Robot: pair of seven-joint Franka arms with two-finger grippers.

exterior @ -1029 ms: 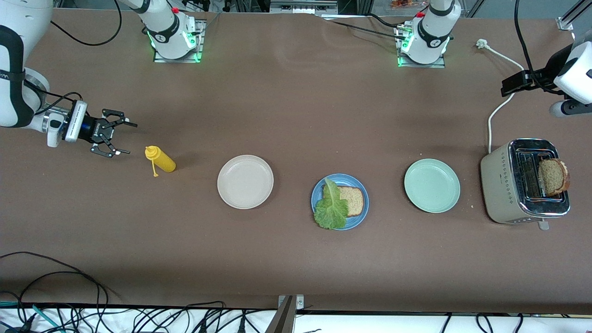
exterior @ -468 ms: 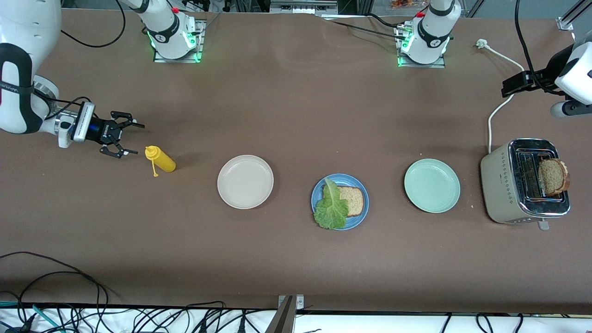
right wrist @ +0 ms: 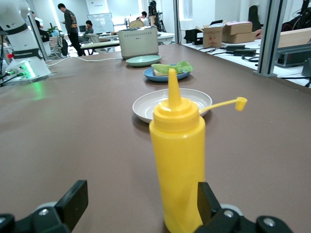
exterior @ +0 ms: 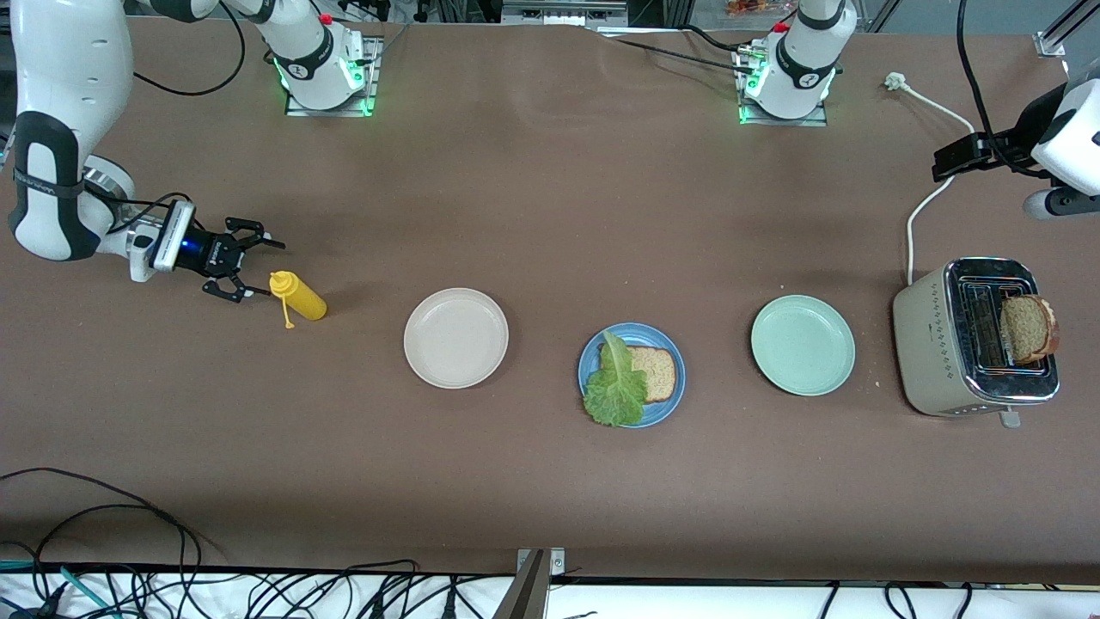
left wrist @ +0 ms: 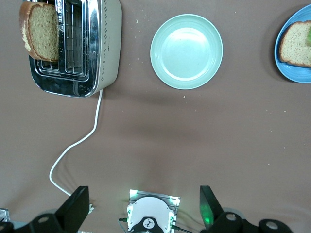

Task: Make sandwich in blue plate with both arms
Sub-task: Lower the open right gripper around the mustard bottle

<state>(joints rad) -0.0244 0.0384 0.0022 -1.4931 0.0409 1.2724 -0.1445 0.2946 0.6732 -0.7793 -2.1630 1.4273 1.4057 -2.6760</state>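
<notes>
The blue plate lies mid-table, between a beige and a mint plate. On it rests one slice of brown bread, half covered by a green lettuce leaf. A second slice stands in the toaster. My right gripper is open, low over the table and right at the yellow squeeze bottle. In the right wrist view the bottle stands partly between the fingers, close to one of them. My left gripper hangs open and empty, high over the table near the left arm's base, and waits.
A beige plate sits toward the right arm's end and a mint plate toward the left arm's end. The toaster's white cord runs toward the bases. The bottle's cap strap dangles beside it.
My right gripper has come down toward the yellow bottle, still open. The left arm, plates and bread have not moved.
</notes>
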